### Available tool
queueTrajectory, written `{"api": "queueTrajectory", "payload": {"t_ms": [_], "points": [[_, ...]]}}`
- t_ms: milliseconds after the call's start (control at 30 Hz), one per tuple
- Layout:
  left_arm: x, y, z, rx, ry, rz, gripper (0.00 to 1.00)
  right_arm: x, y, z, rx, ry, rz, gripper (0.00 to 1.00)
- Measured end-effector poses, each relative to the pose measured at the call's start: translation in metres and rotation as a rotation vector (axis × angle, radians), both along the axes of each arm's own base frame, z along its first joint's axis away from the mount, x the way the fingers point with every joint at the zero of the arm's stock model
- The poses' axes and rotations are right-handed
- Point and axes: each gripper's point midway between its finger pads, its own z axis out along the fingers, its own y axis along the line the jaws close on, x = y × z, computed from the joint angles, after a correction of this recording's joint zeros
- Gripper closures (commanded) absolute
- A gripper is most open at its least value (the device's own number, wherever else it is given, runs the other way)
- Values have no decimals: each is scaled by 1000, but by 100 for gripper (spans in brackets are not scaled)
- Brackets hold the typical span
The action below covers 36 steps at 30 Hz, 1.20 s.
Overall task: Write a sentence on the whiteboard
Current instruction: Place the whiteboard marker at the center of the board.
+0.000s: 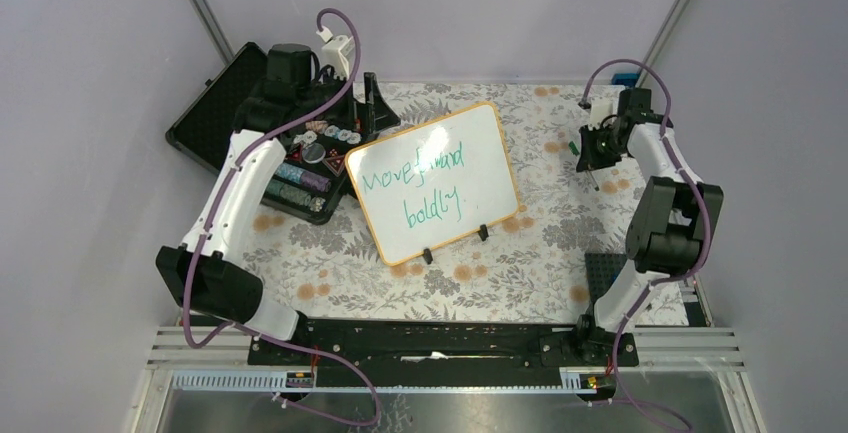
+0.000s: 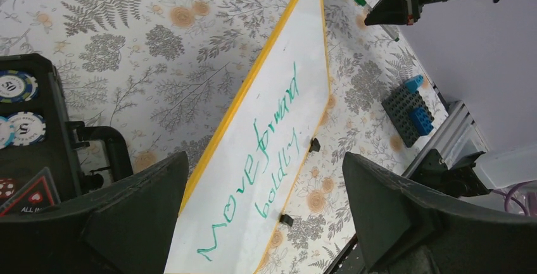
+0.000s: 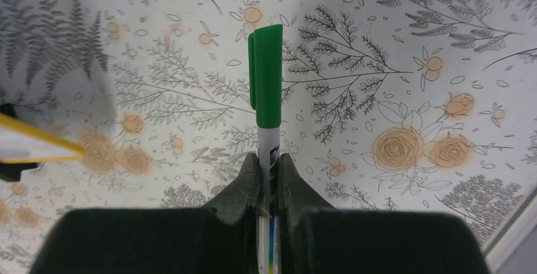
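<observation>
Your right jaws clamp the green marker; your left jaws gape, the whiteboard ahead of them.

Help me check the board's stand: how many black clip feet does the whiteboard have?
2. Both sit on the whiteboard's near long edge: the left foot toward its left corner, the right foot toward its right corner. Others could be hidden behind the board.
</observation>
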Motion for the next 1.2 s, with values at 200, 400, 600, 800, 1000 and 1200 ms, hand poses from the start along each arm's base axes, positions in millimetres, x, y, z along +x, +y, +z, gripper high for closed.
{"api": "queueTrajectory", "payload": {"t_ms": [200, 400, 600, 800, 1000, 1200], "points": [[-1, 8, -5, 9, 7, 26, 1, 2, -12, -48, -15, 76, -66, 99], [-4, 11, -7, 11, 3, 33, 1, -1, -19, -69, -34, 103, -115, 95], [-4, 14, -11, 15, 8, 44, 1, -1, -26, -81, -58, 109, -143, 90], [-4, 14, -10, 16, 6, 46, 1, -7, -26, -95, -60, 142, -151, 76], [-3, 15, -10, 18, 6, 51, 1, -7, -25, -96, -58, 144, -153, 65], [-1, 21, -12, 21, 15, 67, 1, -8, -23, -96, -47, 147, -157, 55]]}}
